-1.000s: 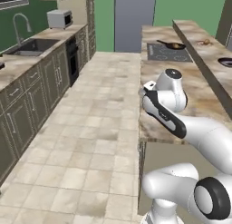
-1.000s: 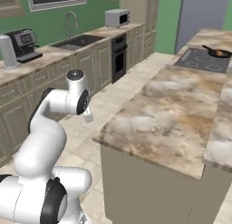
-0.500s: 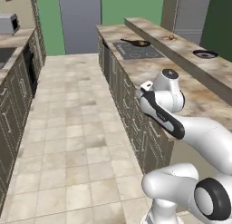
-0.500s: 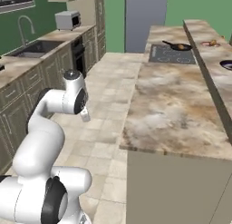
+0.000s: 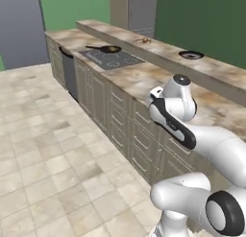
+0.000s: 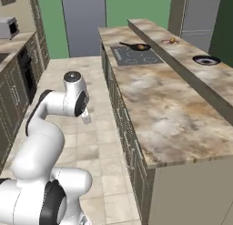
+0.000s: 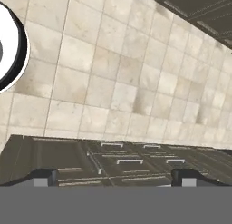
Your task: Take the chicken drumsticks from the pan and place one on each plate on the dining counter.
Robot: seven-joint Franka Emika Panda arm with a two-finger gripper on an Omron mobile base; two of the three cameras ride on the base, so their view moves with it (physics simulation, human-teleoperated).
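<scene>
Drumsticks: one in the pan (image 6: pixel 136 47), one on the far plate (image 6: pixel 169 41).
Pincer (image 7: pixel 113 175) hangs empty over floor tiles (image 7: pixel 113 69), fingers apart; near plate (image 6: pixel 206 60) sits on the dining worktop (image 6: pixel 218 80); pan beyond, on the cooktop (image 6: pixel 136 56).

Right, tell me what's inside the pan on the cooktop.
The pan holds a golden-brown lump, apparently the chicken drumsticks; at this range I cannot tell whether it is one or two. The pan's near wall hides part of its floor.
</scene>
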